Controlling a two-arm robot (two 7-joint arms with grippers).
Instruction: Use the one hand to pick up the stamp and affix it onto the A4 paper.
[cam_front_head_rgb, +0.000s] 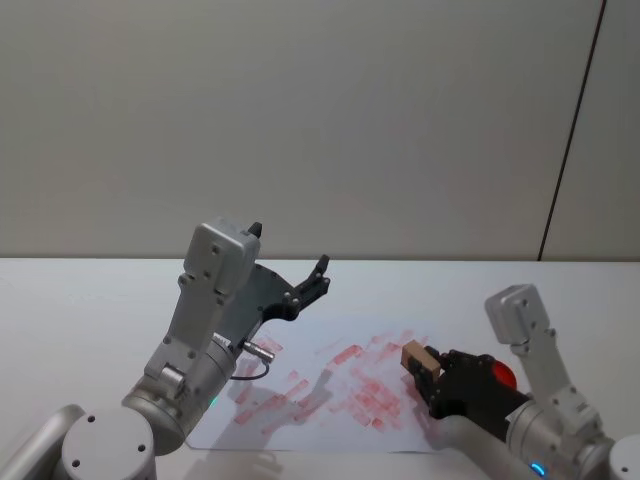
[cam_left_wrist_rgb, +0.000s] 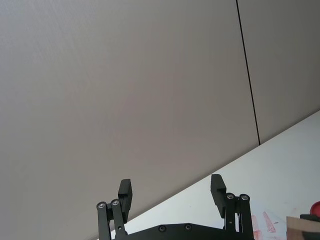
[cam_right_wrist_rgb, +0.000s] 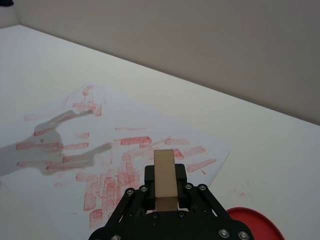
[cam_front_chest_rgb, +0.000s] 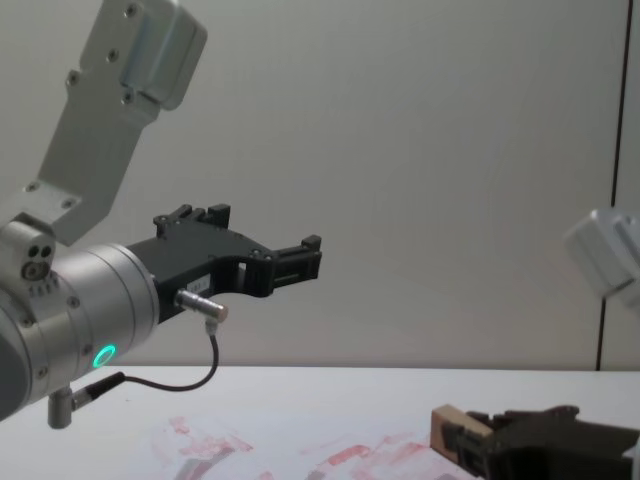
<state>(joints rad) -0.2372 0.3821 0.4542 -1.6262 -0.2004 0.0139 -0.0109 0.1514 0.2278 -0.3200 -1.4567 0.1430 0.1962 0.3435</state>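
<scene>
The stamp (cam_right_wrist_rgb: 165, 177), a light-tan wooden block, sits clamped between the jaws of my right gripper (cam_right_wrist_rgb: 165, 196). That gripper (cam_front_head_rgb: 425, 378) hovers over the right part of the A4 paper (cam_front_head_rgb: 300, 385), a white sheet covered with red ink marks. The stamp (cam_front_head_rgb: 415, 356) points toward the sheet's middle and shows low in the chest view (cam_front_chest_rgb: 452, 428). My left gripper (cam_front_head_rgb: 318, 274) is raised above the table over the paper's far left side, open with nothing between its fingers (cam_left_wrist_rgb: 216, 192).
A round red ink pad (cam_front_head_rgb: 503, 376) lies on the white table right behind the right gripper, also at the corner of the right wrist view (cam_right_wrist_rgb: 255, 225). The left arm's shadow falls across the paper (cam_right_wrist_rgb: 60, 145). A grey wall stands behind the table.
</scene>
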